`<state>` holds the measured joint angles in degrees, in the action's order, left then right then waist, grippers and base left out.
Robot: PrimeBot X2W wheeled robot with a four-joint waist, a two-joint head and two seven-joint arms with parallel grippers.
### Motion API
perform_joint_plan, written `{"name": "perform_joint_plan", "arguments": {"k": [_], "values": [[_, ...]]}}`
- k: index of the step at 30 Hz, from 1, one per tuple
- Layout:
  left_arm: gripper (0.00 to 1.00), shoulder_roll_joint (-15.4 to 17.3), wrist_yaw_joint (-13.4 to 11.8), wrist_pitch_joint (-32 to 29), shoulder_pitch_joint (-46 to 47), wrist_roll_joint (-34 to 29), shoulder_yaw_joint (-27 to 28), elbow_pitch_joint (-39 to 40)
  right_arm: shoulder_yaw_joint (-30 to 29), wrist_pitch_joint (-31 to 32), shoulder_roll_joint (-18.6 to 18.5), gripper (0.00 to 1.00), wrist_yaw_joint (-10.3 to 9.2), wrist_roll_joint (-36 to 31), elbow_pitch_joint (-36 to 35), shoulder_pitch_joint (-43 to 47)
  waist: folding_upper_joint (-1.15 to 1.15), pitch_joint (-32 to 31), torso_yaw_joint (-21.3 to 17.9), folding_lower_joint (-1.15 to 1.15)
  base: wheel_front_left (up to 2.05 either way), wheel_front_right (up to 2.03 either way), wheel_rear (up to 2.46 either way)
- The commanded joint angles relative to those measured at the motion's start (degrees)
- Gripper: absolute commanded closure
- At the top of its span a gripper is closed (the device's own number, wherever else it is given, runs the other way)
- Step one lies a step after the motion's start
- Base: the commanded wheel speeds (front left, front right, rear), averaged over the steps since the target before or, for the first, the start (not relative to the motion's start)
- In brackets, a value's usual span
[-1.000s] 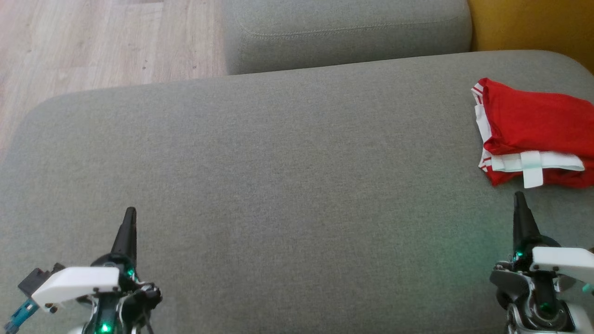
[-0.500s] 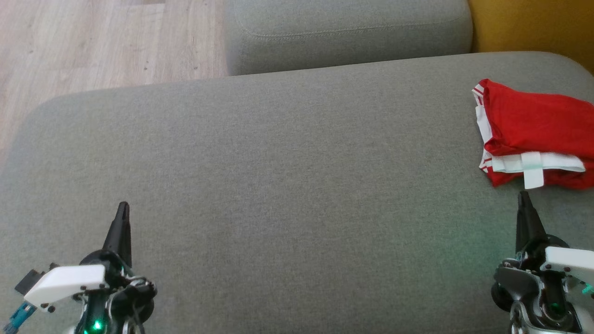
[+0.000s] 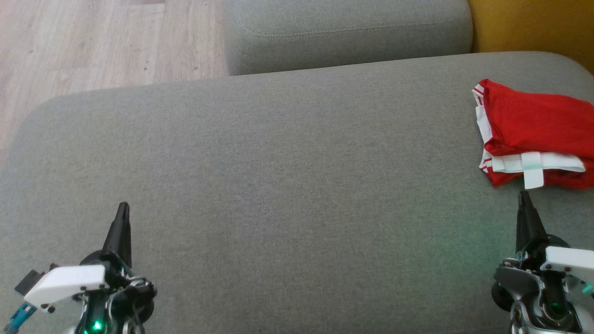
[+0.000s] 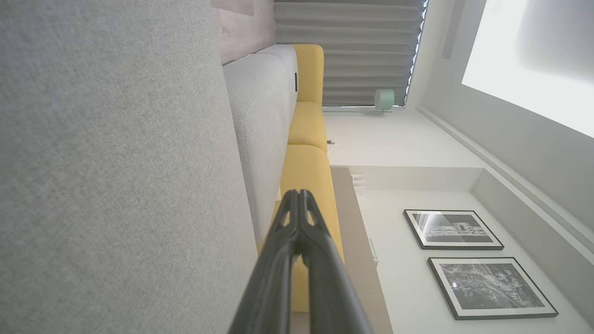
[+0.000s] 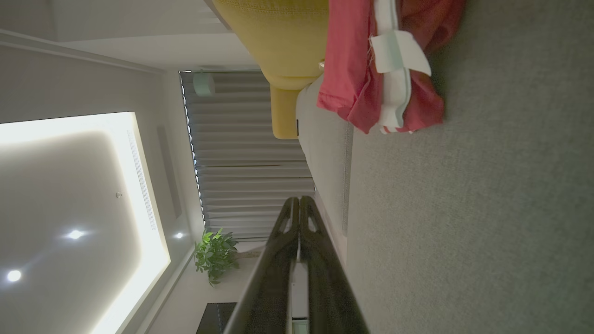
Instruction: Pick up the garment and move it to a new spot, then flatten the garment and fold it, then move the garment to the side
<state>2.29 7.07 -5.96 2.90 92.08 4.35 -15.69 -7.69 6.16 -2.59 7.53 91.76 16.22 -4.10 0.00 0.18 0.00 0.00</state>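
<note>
Cushion [image 3: 287, 176], grey, takes most of the head view. Garment [image 3: 533, 130], red with white trim, lies folded at its right end. Left gripper [image 3: 122, 207] low left, right gripper [image 3: 523, 195] just short of the garment; both empty, fingers pressed together. Left wrist view adds two framed prints [image 4: 452, 229]; right wrist view adds a plant [image 5: 216, 255].

Evenly, softly lit in head view, barely any shadows. Tinted green on the cushion [image 3: 464, 246] at lower right (LED spill). Dimmer in right wrist view, blown out at the ceiling panel [image 5: 69, 185]; garment [image 5: 352, 74] slightly soft. Brighter, glary upper right in left wrist view; stretched at edges.
</note>
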Motion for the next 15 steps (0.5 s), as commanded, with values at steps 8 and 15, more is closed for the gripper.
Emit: {"name": "perform_joint_plan", "arguments": {"k": [8,15], "values": [[1.00,0.8,0.4,-0.4,3.3,0.3,2.0,1.6,1.2,0.3,-0.3,1.00,-0.04,0.4,-2.2,-2.1,0.00,0.0,0.0,0.00,0.00,0.00,0.00],[1.00,0.8,0.4,-0.4,3.3,0.2,2.0,1.6,1.2,0.3,-0.3,1.00,-0.04,0.4,-2.2,-2.1,0.00,0.0,0.0,0.00,0.00,0.00,0.00]]}}
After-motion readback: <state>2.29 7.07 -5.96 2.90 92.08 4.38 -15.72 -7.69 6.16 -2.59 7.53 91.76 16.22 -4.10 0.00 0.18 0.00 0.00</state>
